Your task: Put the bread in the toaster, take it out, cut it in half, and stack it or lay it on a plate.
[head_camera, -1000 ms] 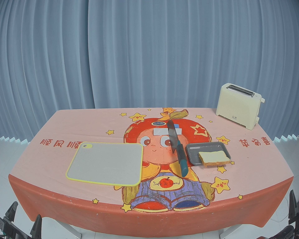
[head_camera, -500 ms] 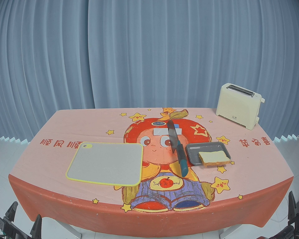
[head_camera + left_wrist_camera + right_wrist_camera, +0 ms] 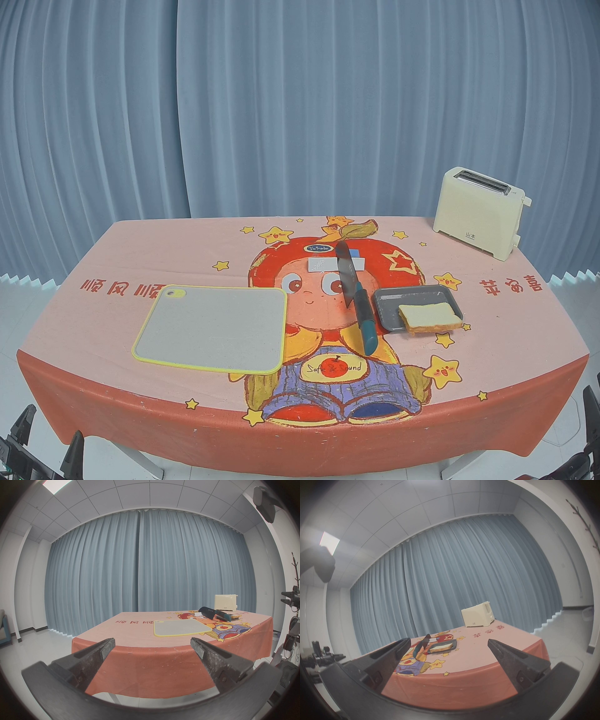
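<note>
right gripper (image 3: 448, 643) shifted slightly; bread (image 3: 430, 315) on tray (image 3: 400, 301)

The left gripper (image 3: 152, 642) is held low at the near left, its two dark fingers (image 3: 90, 661) spread wide with nothing between them. The tips point toward the far side, roughly level. In the head view the same two fingers stand up as dark wedges in the near left corner, well apart from each other. The right gripper (image 3: 448, 642) sits low at the near right, its fingers (image 3: 515, 664) likewise wide apart and empty, aimed far and a little to the left, tipped slightly upward. In the head view one dark finger of it shows at the near right edge.
</note>
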`<state>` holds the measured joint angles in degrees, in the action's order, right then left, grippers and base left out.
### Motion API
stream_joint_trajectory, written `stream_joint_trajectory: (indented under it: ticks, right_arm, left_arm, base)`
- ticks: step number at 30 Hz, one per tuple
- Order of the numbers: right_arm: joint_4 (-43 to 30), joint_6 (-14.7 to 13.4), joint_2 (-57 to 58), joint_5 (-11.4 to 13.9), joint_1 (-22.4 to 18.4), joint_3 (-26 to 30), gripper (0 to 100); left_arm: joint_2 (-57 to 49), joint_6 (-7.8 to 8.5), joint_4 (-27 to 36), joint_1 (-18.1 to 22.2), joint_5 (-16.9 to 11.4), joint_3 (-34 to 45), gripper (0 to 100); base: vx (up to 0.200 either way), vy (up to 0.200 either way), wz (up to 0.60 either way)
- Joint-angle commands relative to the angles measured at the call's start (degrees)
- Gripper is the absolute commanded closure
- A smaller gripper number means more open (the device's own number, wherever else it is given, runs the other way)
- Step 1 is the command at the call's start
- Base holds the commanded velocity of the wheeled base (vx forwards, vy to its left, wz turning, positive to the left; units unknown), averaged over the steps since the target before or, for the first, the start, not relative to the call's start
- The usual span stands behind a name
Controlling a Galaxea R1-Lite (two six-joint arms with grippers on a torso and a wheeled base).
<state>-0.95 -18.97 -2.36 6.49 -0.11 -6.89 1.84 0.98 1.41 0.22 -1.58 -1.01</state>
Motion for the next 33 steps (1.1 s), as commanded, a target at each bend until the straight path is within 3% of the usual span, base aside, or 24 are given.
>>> stream_joint_trajectory:
  ticks: [1,4,6,7,9,16,21,26,30,33]
  right_arm:
    - [-0.19,-3.97,-2.82,1.78,-0.24,-0.14,0]
    - [-0.63,-7.13,-3.00,3.36,-0.24,0.03,0]
    - [-0.72,-7.49,-3.00,3.53,-0.24,0.03,0]
    - [-1.25,-9.77,-3.79,4.33,-0.24,0.38,0]
    - [-1.33,-11.62,-4.49,5.20,-0.07,1.00,0]
    - [-0.81,-16.72,-8.36,7.58,0.37,3.11,0]
    - [-0.19,-23.48,-12.31,12.06,0.37,3.02,0]
    - [0.07,-28.32,-14.86,15.49,0.46,3.11,0]
    - [3.68,-33.68,-17.32,19.44,1.87,5.13,0]
    - [7.02,-37.28,-20.40,20.50,3.54,6.62,0]
  left_arm:
    - [0.09,-0.01,-0.01,0.04,0.00,0.48,0]
    - [0.09,-0.01,-0.01,0.04,0.00,0.48,0]
    - [0.09,-0.01,-0.01,0.04,0.00,0.48,0]
    - [0.09,-0.01,-0.01,0.04,0.09,0.48,0]
    - [0.09,-0.01,-0.01,0.04,0.00,0.48,0]
    - [0.09,-0.01,-0.01,0.04,0.09,0.48,0]
    - [0.09,-0.01,-0.01,0.04,0.00,0.48,0]
    - [0.09,-0.01,-0.01,-0.04,0.00,0.48,0]
    - [0.09,-0.01,-0.01,-0.04,0.00,0.48,0]
    - [0.09,-0.01,-0.01,0.04,0.00,0.48,0]
  base:
    - [0.000,0.000,0.00]
    - [0.000,0.000,0.00]
    - [0.000,0.000,0.00]
    - [0.000,0.000,0.00]
    - [0.000,0.000,0.00]
    - [0.000,0.000,0.00]
    - [0.000,0.000,0.00]
    - [0.000,0.000,0.00]
    - [0.000,0.000,0.00]
    - [0.000,0.000,0.00]
